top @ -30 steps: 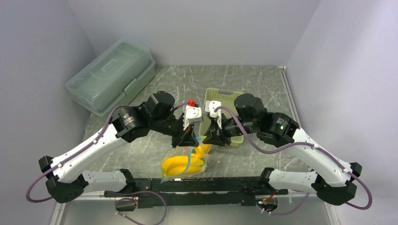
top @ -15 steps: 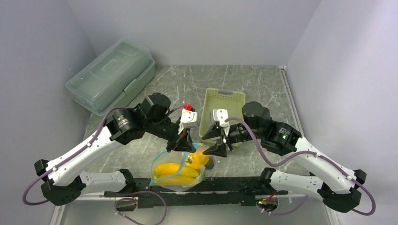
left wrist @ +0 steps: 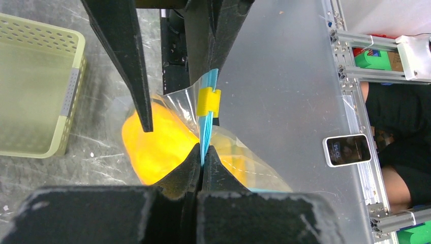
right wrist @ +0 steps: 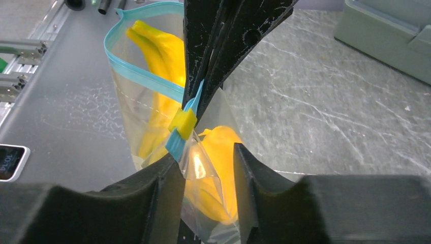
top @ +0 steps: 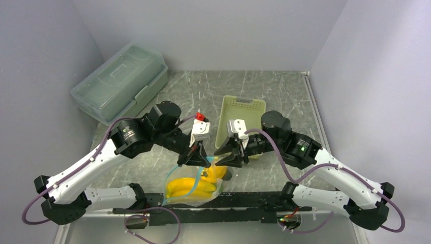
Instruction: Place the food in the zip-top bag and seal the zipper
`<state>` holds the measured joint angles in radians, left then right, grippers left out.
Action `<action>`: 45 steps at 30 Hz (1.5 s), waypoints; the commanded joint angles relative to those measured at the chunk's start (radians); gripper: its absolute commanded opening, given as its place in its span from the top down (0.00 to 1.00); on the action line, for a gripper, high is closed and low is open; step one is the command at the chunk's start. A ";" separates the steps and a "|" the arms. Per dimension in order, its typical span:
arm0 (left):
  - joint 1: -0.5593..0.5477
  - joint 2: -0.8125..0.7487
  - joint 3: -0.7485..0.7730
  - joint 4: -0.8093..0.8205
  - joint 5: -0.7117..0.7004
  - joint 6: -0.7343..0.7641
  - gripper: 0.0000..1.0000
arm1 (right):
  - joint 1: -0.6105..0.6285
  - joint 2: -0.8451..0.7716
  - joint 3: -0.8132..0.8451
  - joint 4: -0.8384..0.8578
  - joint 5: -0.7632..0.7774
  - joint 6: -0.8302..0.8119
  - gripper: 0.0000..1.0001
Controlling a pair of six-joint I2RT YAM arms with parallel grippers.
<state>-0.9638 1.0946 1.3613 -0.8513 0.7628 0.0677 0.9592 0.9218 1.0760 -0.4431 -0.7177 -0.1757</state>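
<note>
The zip-top bag (top: 189,189) hangs near the table's front edge with yellow banana-like food (top: 192,186) inside; a yellow pepper-like item and a dark round one show too. My left gripper (top: 199,158) is shut on the teal zipper (left wrist: 206,129), just behind its yellow slider (left wrist: 209,100). My right gripper (top: 222,157) is open. Its jaws straddle the bag's corner (right wrist: 203,168), with the slider (right wrist: 183,121) just above its left finger. The zipper (right wrist: 137,76) loops open on the far side, showing a banana (right wrist: 157,46).
The pale green perforated basket (top: 244,104) stands just behind the right gripper and looks empty. The lidded storage box (top: 122,79) is at the back left. The black rail (top: 244,201) runs along the near edge under the bag.
Both grippers came toward the near edge, carrying the bag with them. The right gripper's jaws have spread open and now sit around the bag's corner.
</note>
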 commanded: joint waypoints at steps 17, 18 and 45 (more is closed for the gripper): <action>-0.004 -0.025 0.027 0.031 -0.051 0.002 0.83 | 0.004 -0.008 0.016 0.066 -0.024 -0.003 1.00; -0.004 -0.025 0.031 0.028 -0.062 0.000 0.77 | 0.004 -0.001 0.029 0.046 -0.021 -0.004 1.00; -0.005 -0.067 -0.031 0.186 -0.232 -0.052 0.50 | 0.004 0.134 0.176 -0.144 0.033 0.053 1.00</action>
<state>-0.9638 1.0283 1.3479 -0.7238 0.5350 0.0360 0.9600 1.0721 1.1942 -0.6369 -0.6800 -0.1452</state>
